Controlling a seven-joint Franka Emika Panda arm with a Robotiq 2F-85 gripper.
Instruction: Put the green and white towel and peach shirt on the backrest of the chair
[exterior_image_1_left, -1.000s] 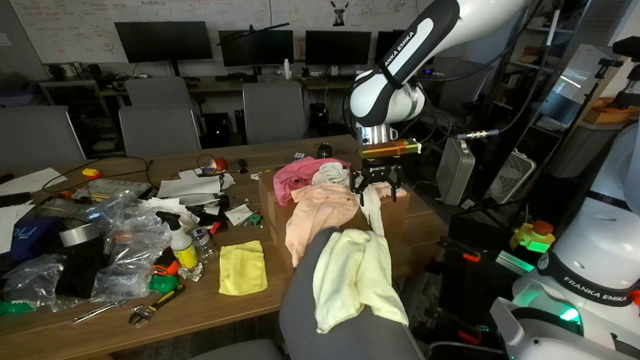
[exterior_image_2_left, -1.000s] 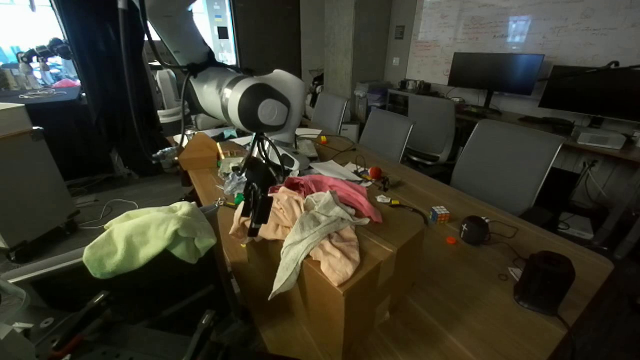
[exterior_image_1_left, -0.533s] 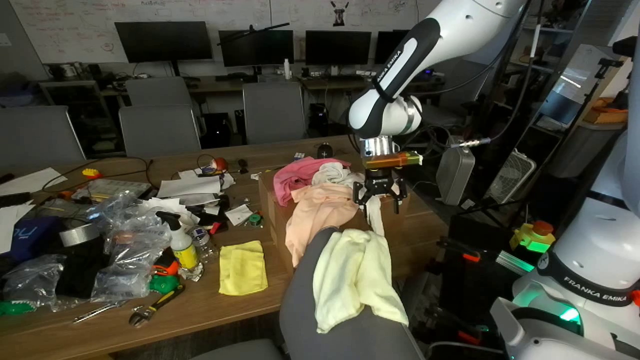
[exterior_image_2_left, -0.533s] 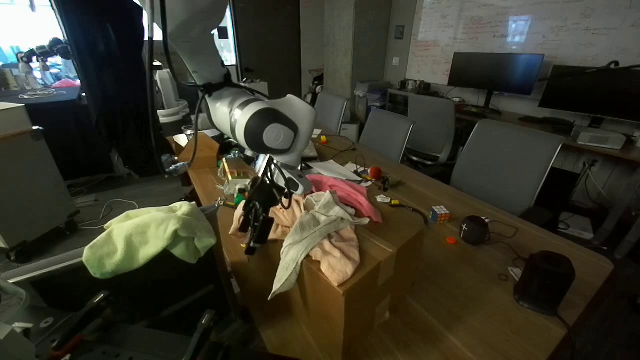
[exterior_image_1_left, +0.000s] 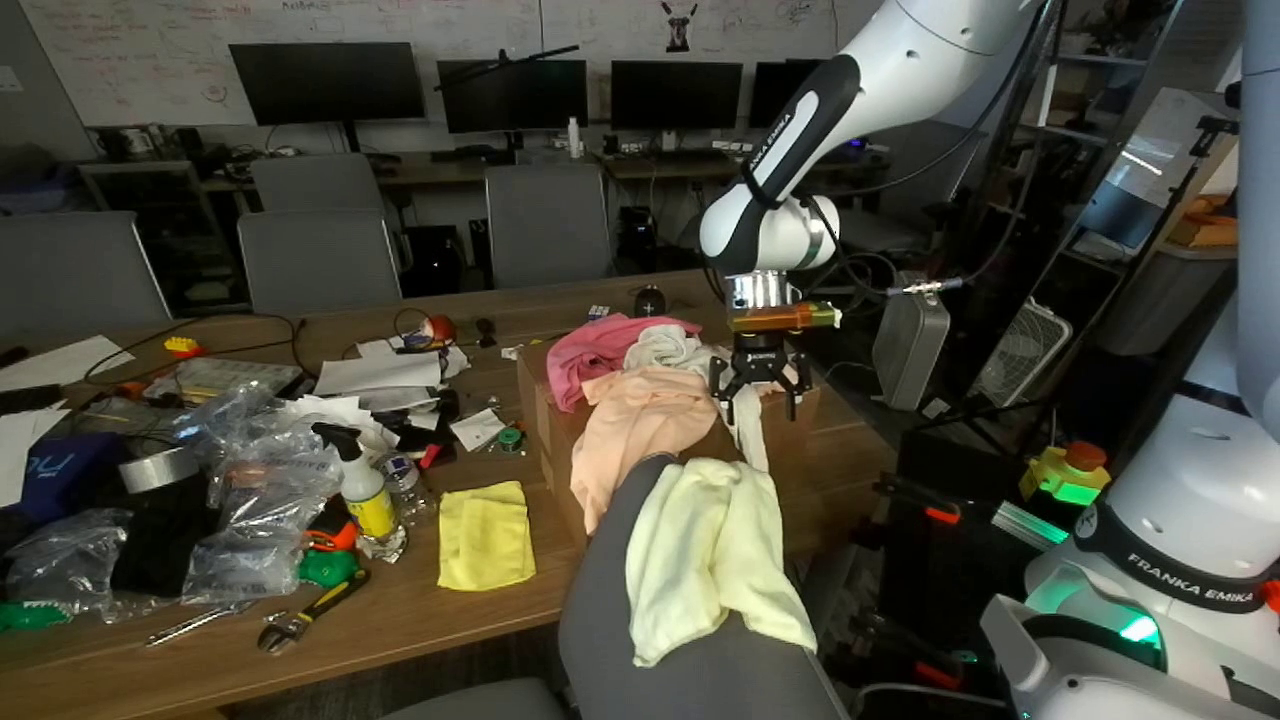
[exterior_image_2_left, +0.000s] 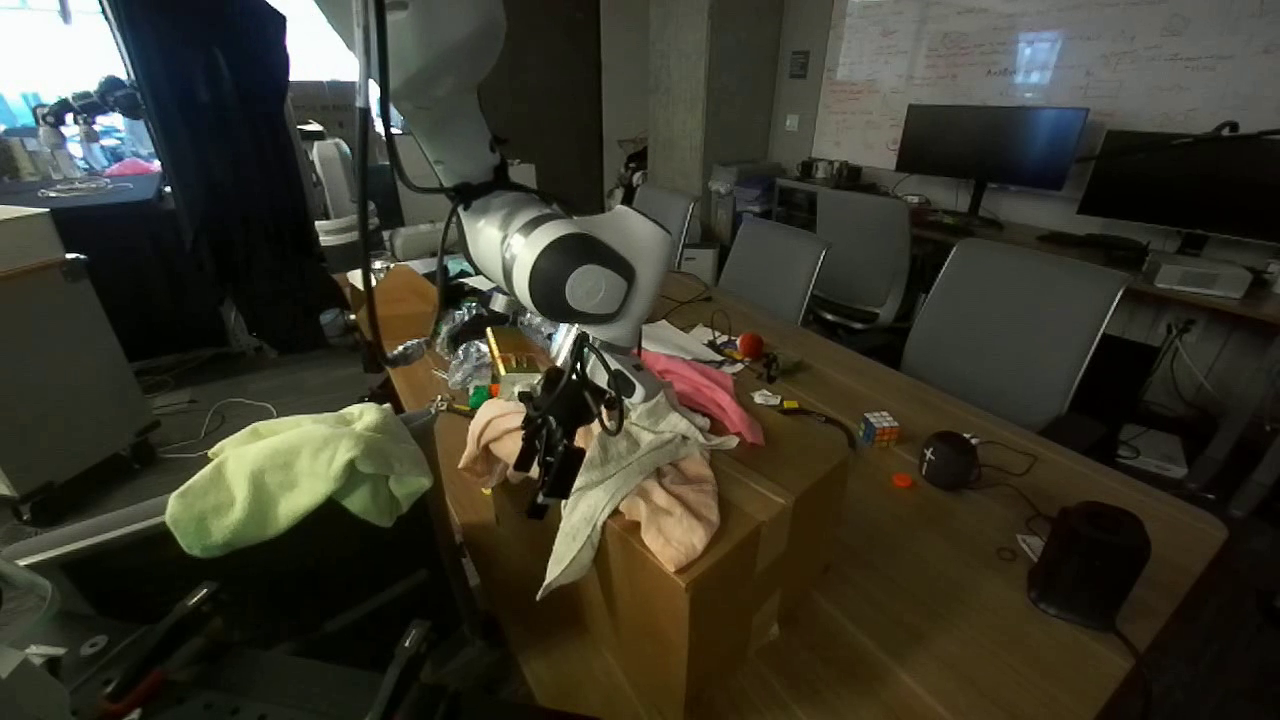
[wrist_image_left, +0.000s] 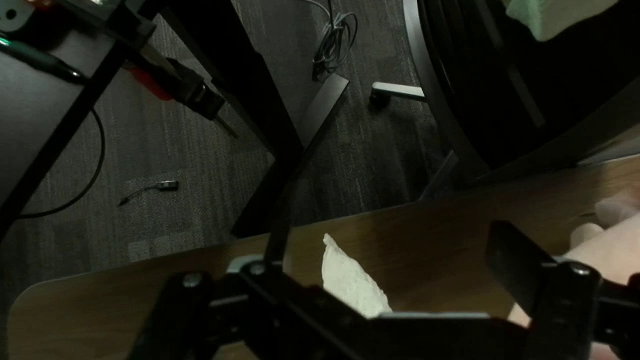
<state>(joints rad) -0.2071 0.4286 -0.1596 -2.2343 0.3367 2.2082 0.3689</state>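
The floppy pale peach-orange shirt (exterior_image_1_left: 645, 415) lies mid-frame in an exterior view, on a brown cardboard box (exterior_image_1_left: 550, 440), its visible length slanting to lower left. It sits left of the black 2-fingered gripper (exterior_image_1_left: 761, 408), so a leftward reach seems due. The fingers point down, wide apart, holding nothing, under a white jointed arm (exterior_image_1_left: 800, 130) from upper right. The soft pale yellow-green towel (exterior_image_1_left: 715, 560) (1 of 2 placed, I judge) drapes the backrest of the dark grey fabric chair (exterior_image_1_left: 600, 610).

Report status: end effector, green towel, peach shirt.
End effector open, nothing held. Green towel draped over chair backrest. Peach shirt on cardboard box, pale grey cloth partly over it.
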